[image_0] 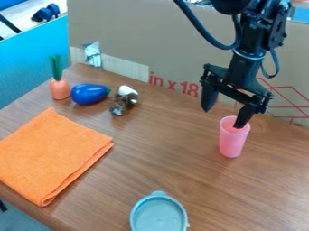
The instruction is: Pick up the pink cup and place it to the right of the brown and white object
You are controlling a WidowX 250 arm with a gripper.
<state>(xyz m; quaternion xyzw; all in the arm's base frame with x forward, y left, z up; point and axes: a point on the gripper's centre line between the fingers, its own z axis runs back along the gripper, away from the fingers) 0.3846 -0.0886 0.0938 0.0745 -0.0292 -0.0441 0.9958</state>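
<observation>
NEAR: round grey-blue bowl (159, 215) | MID: tapered pink plastic cup (231, 143) stands upright, right; black two-finger gripper (223, 118) is open, one fingertip at rim | FAR: blue toy eggplant (88, 94) | STEP (judged): alignment; next move calls for straddling cup wall

A: Colours, near side?
B: Bowl (159, 217) grey-blue. Cloth (54, 155), left: plain orange.
A: Right?
B: Cup (232, 143) plain pink. Hand (224, 117) black.
A: Far left, toys?
B: Carrot toy (59, 90): pale orange body, green top. Rounded toy (89, 94) beside it: glossy deep blue, green tip. Small item (124, 101) right of that: white and mottled brown.
A: Worktop (157, 158)?
B: Mid-brown, streaky wood grain.
A: Backdrop?
B: Far panel (157, 31) tan, paler band low on left, red print, crossing red lines at right. Left panel (33, 65) bright blue. Crumpled piece (93, 54) at far left: silvery.
</observation>
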